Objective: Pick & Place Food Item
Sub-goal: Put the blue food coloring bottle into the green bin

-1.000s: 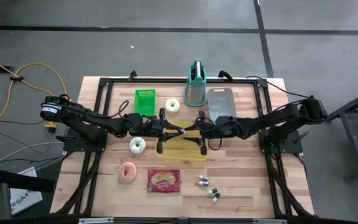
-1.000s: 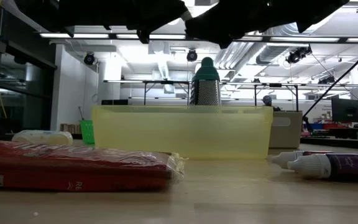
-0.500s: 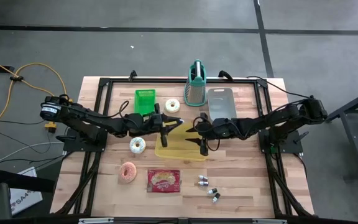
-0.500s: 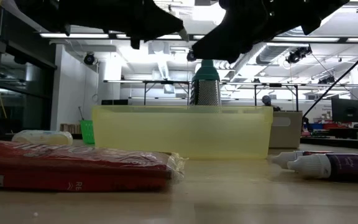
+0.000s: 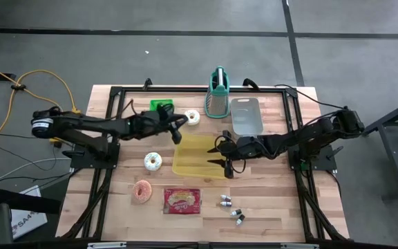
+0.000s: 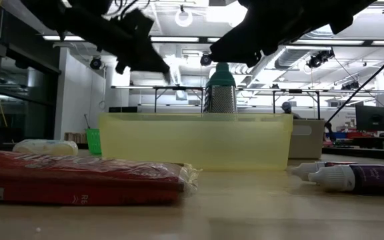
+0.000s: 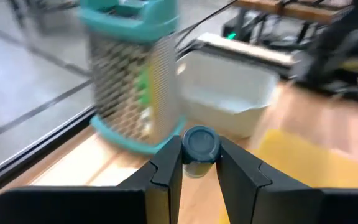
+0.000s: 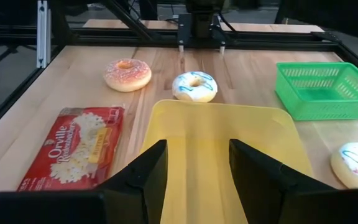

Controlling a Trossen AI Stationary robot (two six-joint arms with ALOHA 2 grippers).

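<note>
In the left wrist view a small pale bottle with a blue-grey cap [image 7: 201, 144] sits between the fingers of my left gripper [image 7: 199, 152]. In the high view that gripper [image 5: 180, 129] hangs over the far left corner of the yellow bin [image 5: 195, 158], between the green basket [image 5: 161, 106] and a white donut [image 5: 192, 117]. My right gripper [image 5: 220, 155] hovers open over the bin's right side, with nothing between its fingers [image 8: 197, 158]. On the table lie a blue-iced donut [image 5: 153, 161], a pink donut [image 5: 142, 191] and a red popcorn bag [image 5: 182, 200]. My left gripper pinches the small bottle between its two fingers, at the cap [image 7: 201, 143] and just below it. The fingers come nearly level from the table's left. The bottle is lifted clear of the table, its cap toward the wrist camera, its pale body [image 7: 194, 169] showing under the cap.
A teal-topped grater [image 5: 218, 93] and a grey container [image 5: 246, 115] stand at the far edge, just beyond the left gripper. Four small bottles [image 5: 231, 209] lie near the front right. A black frame [image 5: 116, 93] runs round the tabletop.
My left gripper has swung from over the middle of the yellow bin toward the table's far left, turning as it went, and now hangs beside the green basket with the bottle. The bin's floor has come into view.
</note>
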